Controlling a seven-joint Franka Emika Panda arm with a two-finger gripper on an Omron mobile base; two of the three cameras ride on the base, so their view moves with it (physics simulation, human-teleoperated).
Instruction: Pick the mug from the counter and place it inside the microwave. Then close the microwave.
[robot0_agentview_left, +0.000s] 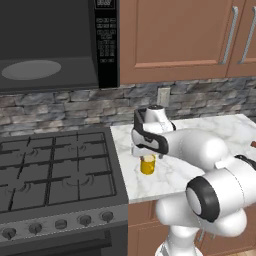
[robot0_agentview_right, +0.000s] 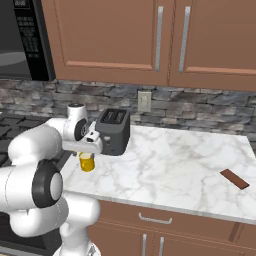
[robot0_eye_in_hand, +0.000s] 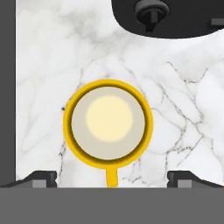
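You're right over the mug (robot0_eye_in_hand: 108, 124) now, looking straight down into it from the hand view: yellow rim, pale inside, its handle pointing toward the bottom of that view between your two fingertips (robot0_eye_in_hand: 41, 178). The gripper (robot0_eye_in_hand: 111, 179) is spread wide, one tip either side and both well clear of the rim, so nothing is pinched yet. From the left base view the mug (robot0_agentview_left: 147, 164) stands upright on the counter (robot0_agentview_left: 210, 131), near its stove-side edge, with the hand directly above it; the right base view shows the same mug (robot0_agentview_right: 87, 162) just beside the dark toaster (robot0_agentview_right: 114, 131), whose rounded body also shows at the top of the hand view. Up and to the left, the microwave (robot0_agentview_left: 50, 45) is wide open, grey turntable (robot0_agentview_left: 31, 69) bare and waiting. So by my read you're at the very first step: lined up, not yet down on it. Still to come are the descent, the grasp, the lift up and across over the stovetop (robot0_agentview_left: 55, 167), the set-down on that turntable, and then swinging the door shut. The door itself I can't make out here, so plan that last move with care.
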